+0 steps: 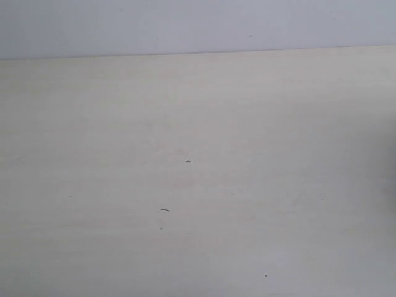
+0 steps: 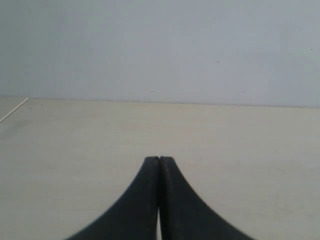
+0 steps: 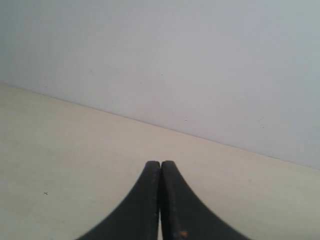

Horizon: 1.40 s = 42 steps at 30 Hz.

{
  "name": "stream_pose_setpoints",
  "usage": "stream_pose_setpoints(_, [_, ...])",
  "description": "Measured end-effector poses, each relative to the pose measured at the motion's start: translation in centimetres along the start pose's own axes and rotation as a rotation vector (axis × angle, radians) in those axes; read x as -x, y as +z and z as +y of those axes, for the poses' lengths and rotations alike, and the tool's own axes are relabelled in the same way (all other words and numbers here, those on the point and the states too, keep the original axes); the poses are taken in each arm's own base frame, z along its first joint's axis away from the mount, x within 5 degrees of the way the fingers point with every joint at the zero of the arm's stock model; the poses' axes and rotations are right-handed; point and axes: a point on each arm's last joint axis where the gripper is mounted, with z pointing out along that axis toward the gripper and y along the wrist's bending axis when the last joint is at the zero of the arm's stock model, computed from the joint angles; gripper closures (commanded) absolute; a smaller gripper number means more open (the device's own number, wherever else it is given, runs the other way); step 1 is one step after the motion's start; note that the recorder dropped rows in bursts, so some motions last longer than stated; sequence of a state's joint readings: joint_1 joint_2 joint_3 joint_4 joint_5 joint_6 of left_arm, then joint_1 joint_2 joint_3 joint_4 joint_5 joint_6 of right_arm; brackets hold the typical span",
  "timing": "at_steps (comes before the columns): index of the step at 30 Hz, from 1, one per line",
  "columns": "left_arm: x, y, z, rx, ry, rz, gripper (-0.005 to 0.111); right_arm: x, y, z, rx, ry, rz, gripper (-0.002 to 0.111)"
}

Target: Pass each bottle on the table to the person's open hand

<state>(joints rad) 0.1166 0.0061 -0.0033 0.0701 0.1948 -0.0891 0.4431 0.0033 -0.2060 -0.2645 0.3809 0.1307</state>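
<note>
Beneath and ahead of both claws: the table (image 1: 198, 185), wide, flat, pale beige with faint wood grain, running to a straight far edge. Left claw (image 2: 159, 159): black, two curved fingers pressed together tip to tip, pinching nothing, poised above the table. Right claw (image 3: 160, 163): black, same form, fingers likewise pressed together with nothing between them; a tiny orange fleck low on one finger. Beyond each claw, past the table's far edge: plain pale grey-blue wall (image 1: 185, 25). On the table, exterior view: two small dark specks (image 1: 164, 210), apart from each other.
</note>
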Motion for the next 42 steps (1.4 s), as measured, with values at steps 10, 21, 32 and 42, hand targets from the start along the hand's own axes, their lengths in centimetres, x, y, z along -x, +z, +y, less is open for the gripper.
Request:
stream_pose_setpoints(10, [-0.1, 0.0, 0.0, 0.001, 0.0, 0.007, 0.107, 0.0, 0.0, 0.0, 0.0, 0.0, 0.0, 0.108])
stream_pose_setpoints(21, [-0.1, 0.0, 0.0, 0.001, 0.0, 0.007, 0.107, -0.2, -0.2, -0.8, -0.187, 0.016, 0.038, 0.108])
stream_pose_setpoints(32, [-0.1, 0.0, 0.0, 0.001, 0.002, 0.007, 0.107, -3.1, 1.4, -0.4, -0.249, 0.029, -0.162, 0.108])
stream_pose_setpoints(42, [-0.1, 0.0, 0.0, 0.001, 0.002, 0.007, 0.107, -3.5, 1.4, -0.8, -0.313, 0.105, -0.13, 0.108])
